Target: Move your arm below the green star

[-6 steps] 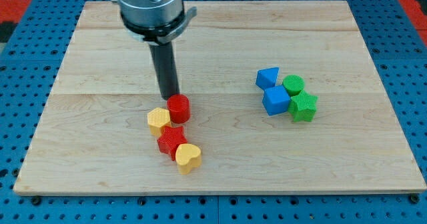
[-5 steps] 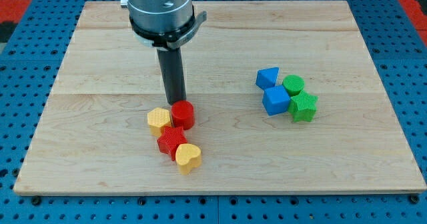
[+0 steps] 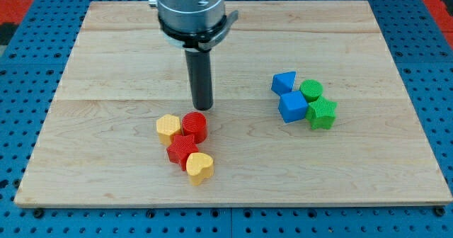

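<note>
The green star lies at the view's right, at the lower right of a tight cluster with a green cylinder, a blue cube and a blue triangular block. My tip stands on the board left of that cluster, well away from the green star and slightly higher in the view. It is just above and right of the red cylinder, apart from it by a small gap.
A second cluster lies below my tip: a yellow block, the red cylinder, a red star and a yellow heart. The wooden board rests on a blue pegboard surface.
My tip has moved to the right and slightly down the view. It pushed the red cylinder down against the yellow block and red star, then left it.
</note>
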`<action>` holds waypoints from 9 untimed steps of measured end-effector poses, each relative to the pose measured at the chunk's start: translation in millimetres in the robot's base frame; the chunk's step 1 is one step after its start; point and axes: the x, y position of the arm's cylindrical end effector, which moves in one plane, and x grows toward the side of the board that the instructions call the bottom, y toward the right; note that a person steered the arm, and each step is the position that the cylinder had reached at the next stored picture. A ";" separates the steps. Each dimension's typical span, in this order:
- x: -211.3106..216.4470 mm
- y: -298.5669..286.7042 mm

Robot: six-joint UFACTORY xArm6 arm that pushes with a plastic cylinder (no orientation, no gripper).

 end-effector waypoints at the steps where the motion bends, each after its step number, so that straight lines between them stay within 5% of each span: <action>1: 1.4 17.1; 4: 8.4 31.7; 6: 64.2 47.9; 9: 75.7 205.5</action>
